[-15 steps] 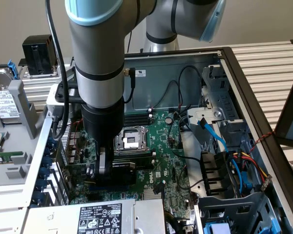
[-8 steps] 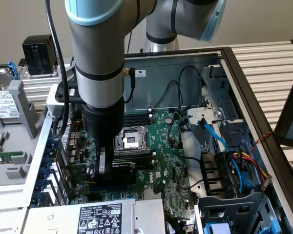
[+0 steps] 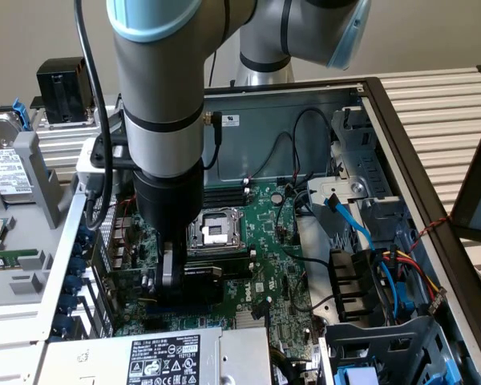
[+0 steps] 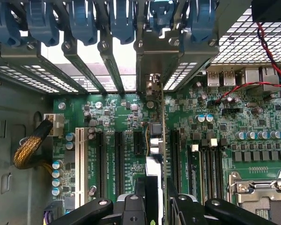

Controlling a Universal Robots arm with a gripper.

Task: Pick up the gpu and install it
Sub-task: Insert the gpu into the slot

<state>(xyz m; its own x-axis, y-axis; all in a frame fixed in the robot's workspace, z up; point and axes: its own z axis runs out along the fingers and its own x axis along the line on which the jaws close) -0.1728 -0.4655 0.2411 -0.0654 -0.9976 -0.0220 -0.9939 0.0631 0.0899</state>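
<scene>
My gripper point(image 3: 172, 277) reaches down into the open computer case over the large green motherboard point(image 3: 264, 216). It is shut on the gpu point(image 3: 204, 285), whose black shroud shows just to the exterior view's right of the fingers. In the wrist view the gpu point(image 4: 154, 136) stands edge-on between my fingers point(image 4: 133, 206), upright above the motherboard point(image 4: 126, 117) between two black expansion slots. Its silver end bracket point(image 4: 152, 61) lies against the case's rear slot frame. I cannot tell whether the card's edge sits in a slot. My gripper point(image 4: 155, 206) holds the card around its middle.
Blue slot latches point(image 4: 122, 18) line the rear of the case. A white slot point(image 4: 81, 159) and a braided cable point(image 4: 30, 147) lie to one side, the CPU socket point(image 3: 212, 231) to the other. The power supply point(image 3: 160, 357) and drive cage with cables point(image 3: 369, 265) crowd the case.
</scene>
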